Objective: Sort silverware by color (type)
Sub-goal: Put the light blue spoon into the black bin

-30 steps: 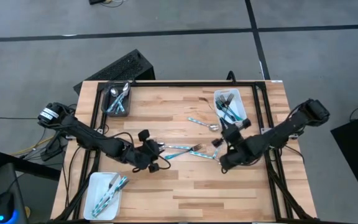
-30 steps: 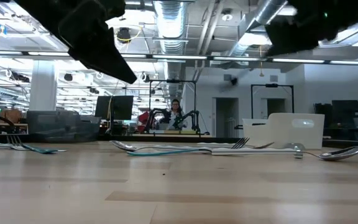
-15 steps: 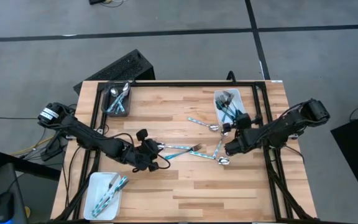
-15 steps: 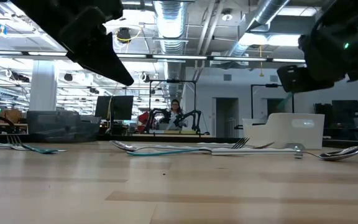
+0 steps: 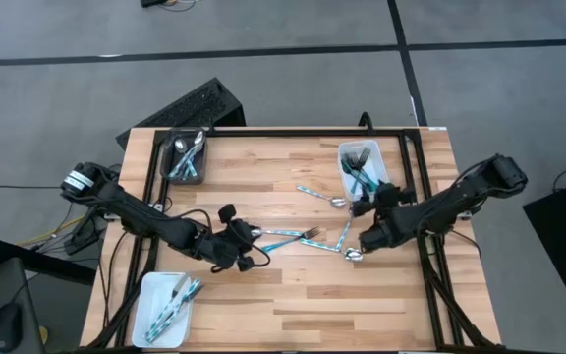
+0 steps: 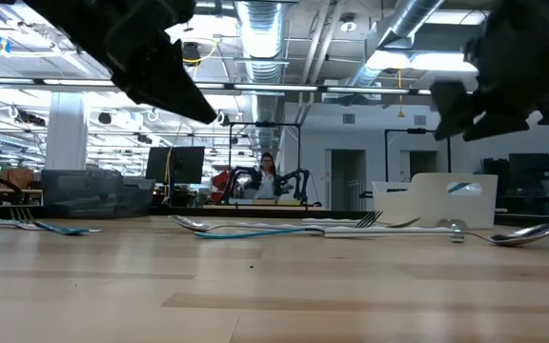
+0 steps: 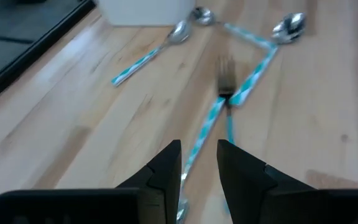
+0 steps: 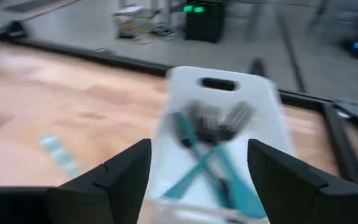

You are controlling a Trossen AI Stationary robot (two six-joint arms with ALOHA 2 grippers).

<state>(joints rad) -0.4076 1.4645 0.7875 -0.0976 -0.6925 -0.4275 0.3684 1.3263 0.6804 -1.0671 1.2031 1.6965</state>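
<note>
Loose silverware with teal handles lies flat mid-table: a fork [image 5: 301,234] and four spoons [image 5: 350,246]. My left gripper [image 7: 199,146] hovers above the near-left ends of two handles [image 5: 268,241], fingers a narrow gap apart with nothing between them; a handle on the table shows through the gap. My right gripper [image 8: 197,146] stands wide open just before the near end of the white tray [image 5: 379,162], which holds forks [image 8: 213,137].
A dark grey bin [image 5: 172,169] with spoons stands at the far left. A second white tray [image 5: 150,295] with teal-handled pieces lies at the near left. A black frame [image 5: 411,133] runs along the table's edges. Bare wood lies near the front edge.
My right gripper has come down a little and drawn toward the far-right tray, rolling as it went, and has opened wide. In the low view a teal handle now shows at the top of the tray's wall.
</note>
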